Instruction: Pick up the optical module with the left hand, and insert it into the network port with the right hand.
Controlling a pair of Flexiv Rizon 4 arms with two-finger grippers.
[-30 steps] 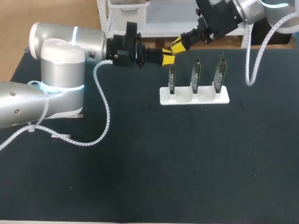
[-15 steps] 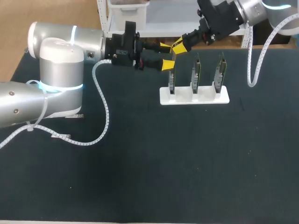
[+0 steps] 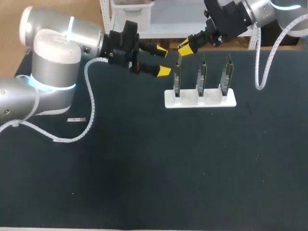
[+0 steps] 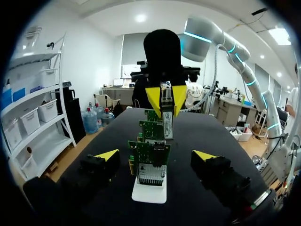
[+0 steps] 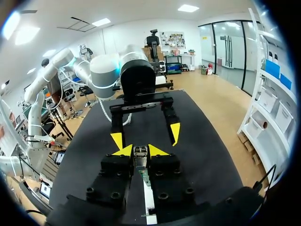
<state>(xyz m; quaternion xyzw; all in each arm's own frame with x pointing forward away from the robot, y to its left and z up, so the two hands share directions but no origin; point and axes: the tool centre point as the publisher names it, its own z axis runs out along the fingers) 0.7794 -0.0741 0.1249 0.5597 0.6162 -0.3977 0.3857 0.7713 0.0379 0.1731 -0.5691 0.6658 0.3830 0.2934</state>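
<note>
Black mat (image 3: 159, 168): you have wide bare cloth from the stand to the near edge.
Stand (image 3: 199, 102): white, set toward the far edge, with three green boards (image 3: 202, 74) upright in a row.
Module (image 5: 140, 153): held at your right gripper's tips, just above the leftmost board and close to the far edge.
Right gripper (image 3: 184, 47): comes in from the far right corner, fingers clamped on the module from both sides.
Left gripper (image 3: 162, 59): fingers spread wide with nothing in them, just left of the stand; from its wrist the row of boards lies straight ahead between the tips.
Clearance: your left tips sit near the right gripper but apart from it.
Cable (image 3: 90, 108): the left arm's white coil trails onto the mat.
Loose piece (image 3: 75, 119): small, flat and silvery, on the mat beside that cable; you cannot tell what it is.
</note>
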